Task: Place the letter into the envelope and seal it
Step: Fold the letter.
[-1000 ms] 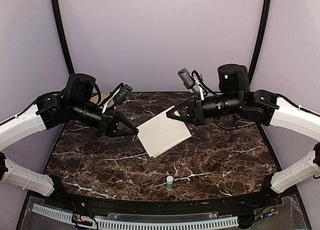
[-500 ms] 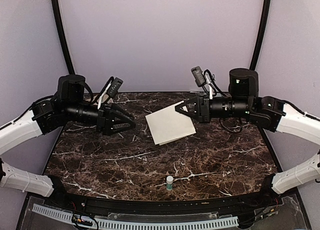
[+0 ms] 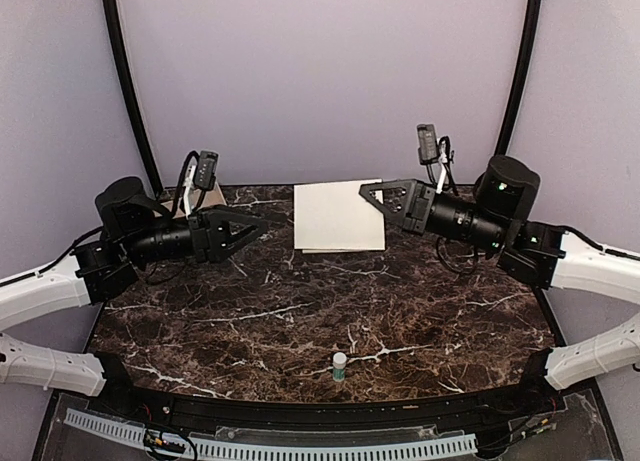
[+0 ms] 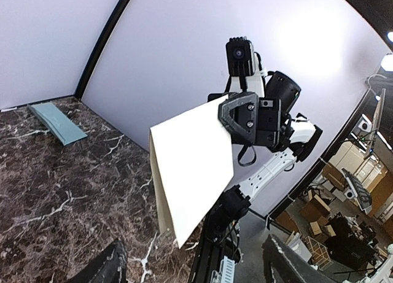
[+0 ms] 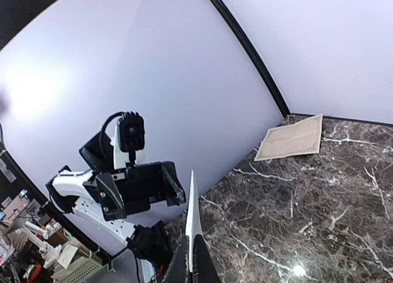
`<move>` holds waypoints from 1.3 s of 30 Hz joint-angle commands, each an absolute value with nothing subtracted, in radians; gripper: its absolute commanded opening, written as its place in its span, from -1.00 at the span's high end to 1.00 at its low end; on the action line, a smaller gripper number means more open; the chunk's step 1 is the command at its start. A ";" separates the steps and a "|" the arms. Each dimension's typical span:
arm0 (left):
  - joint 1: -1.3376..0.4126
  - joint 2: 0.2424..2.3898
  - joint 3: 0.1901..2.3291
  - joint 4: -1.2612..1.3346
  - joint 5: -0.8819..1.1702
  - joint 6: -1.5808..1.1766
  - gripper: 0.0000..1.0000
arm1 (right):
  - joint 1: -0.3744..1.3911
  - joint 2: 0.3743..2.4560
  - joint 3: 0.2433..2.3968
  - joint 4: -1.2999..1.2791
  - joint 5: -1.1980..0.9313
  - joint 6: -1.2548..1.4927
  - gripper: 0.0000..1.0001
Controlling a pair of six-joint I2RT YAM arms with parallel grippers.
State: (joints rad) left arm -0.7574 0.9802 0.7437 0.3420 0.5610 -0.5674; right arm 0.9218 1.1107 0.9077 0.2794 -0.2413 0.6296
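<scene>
The right gripper (image 3: 367,190) is clamping one edge of the white folded letter (image 3: 338,216), holding it up over the table's (image 3: 300,311) back edge. The left gripper (image 3: 250,227) is hanging spread and empty. The envelope (image 4: 58,123) is lying flat along the back edge.

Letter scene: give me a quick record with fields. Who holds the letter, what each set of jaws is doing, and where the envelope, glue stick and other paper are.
letter: white folded sheet, held up off the table by one edge
right jaws: shut on the letter
left jaws: open, empty, apart from the letter
envelope: flat on the table beside a wall, nothing touching it
glue stick: upright near the front edge
tan paper: flat at the far left corner
task: letter not yet in the envelope
</scene>
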 commanded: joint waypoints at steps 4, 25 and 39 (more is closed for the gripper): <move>-0.806 1.051 0.770 0.587 0.579 -0.669 -0.53 | 0.940 1.100 0.909 0.533 -0.248 0.675 1.00; -0.943 1.275 0.879 0.876 0.518 -0.740 -0.65 | 0.989 1.115 0.863 0.728 -0.219 0.682 1.00; -0.947 1.273 0.877 0.912 0.447 -0.741 0.52 | 0.992 1.103 0.834 0.729 -0.187 0.692 1.00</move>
